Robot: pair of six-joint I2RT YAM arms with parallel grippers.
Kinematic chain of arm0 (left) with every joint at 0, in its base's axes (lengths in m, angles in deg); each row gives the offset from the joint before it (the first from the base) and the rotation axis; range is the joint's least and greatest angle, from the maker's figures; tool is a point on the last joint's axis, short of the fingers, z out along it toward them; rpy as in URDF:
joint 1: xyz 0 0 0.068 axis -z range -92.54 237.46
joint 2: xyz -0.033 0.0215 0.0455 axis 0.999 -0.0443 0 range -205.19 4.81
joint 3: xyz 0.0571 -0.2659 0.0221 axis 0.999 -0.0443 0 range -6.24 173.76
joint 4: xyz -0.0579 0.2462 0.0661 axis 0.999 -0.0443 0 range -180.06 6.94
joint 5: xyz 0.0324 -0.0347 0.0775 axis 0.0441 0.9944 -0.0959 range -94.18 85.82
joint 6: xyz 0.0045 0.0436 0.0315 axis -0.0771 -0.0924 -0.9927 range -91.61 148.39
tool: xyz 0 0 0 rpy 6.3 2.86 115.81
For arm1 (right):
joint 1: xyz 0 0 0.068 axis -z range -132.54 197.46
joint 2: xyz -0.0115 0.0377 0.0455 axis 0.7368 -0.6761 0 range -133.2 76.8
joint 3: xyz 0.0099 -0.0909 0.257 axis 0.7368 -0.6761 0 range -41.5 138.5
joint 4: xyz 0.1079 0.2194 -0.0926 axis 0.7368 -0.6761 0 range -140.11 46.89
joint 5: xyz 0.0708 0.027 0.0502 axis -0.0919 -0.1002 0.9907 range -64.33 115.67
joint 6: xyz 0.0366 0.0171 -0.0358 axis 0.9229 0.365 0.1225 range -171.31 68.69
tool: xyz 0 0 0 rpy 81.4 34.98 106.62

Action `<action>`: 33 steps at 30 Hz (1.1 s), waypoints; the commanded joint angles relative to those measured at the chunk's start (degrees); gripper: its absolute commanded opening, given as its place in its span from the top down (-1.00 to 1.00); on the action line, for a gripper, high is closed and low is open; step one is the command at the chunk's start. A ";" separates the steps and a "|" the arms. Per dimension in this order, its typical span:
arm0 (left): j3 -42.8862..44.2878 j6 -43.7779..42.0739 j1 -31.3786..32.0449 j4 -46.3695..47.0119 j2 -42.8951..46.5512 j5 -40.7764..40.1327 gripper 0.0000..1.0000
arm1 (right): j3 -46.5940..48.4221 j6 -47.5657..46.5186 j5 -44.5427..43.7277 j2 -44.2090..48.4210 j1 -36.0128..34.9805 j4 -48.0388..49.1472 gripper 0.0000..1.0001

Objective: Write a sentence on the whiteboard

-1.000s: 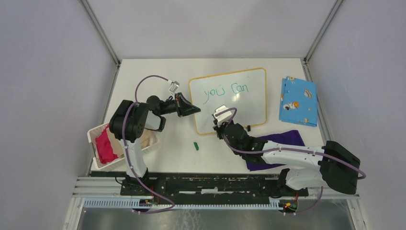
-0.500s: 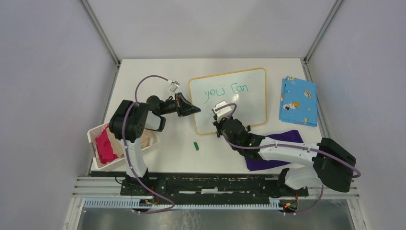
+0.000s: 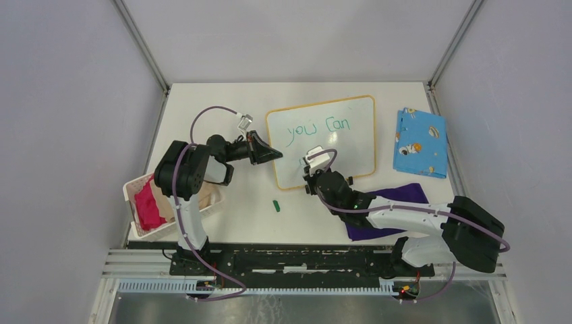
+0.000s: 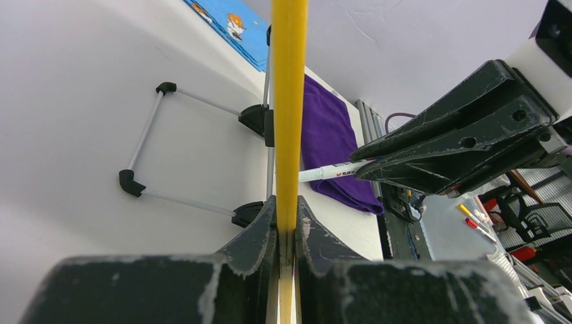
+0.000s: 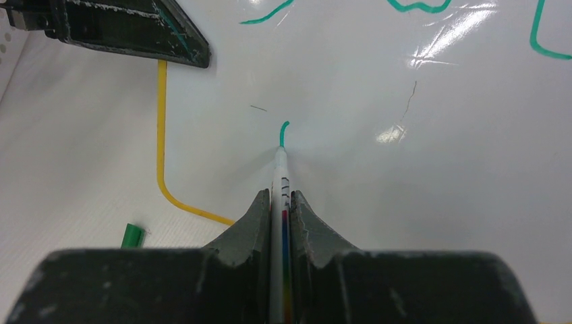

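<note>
The whiteboard (image 3: pixel 351 145) with its yellow rim (image 4: pixel 289 101) stands tilted at mid-table. Green words "you can" (image 3: pixel 318 127) run along its top. My left gripper (image 3: pixel 276 155) is shut on the board's left edge, and the rim sits pinched between its fingers (image 4: pixel 260 226). My right gripper (image 3: pixel 309 170) is shut on a white marker (image 5: pixel 278 182). The marker's tip touches the lower-left of the whiteboard (image 5: pixel 418 169), at the foot of a short green stroke (image 5: pixel 283 131). The left gripper (image 5: pixel 128 27) shows at the top left of the right wrist view.
A green marker cap (image 3: pixel 276 205) lies in front of the board. A purple cloth (image 3: pixel 405 194) lies under my right arm and a blue patterned cloth (image 3: pixel 419 142) at the right. A white basket (image 3: pixel 133 192) with a pink cloth stands at the left. Wire stand legs (image 4: pixel 145 135) prop the board.
My right gripper with the marker has shifted slightly down and to the right over the board's lower-left part. The left gripper has not moved.
</note>
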 commanded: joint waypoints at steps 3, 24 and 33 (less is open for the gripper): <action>0.25 1.83 1.20 6.25 -1.06 2.06 0.96 | -3.19 2.18 0.94 2.09 0.36 0.27 1.00; 0.30 1.75 1.42 6.25 -1.33 2.28 0.96 | -1.82 1.39 0.82 1.94 0.35 -0.27 1.00; 0.36 1.74 1.46 6.24 -1.47 2.23 0.96 | 0.51 -0.09 2.15 0.50 0.33 -0.09 1.00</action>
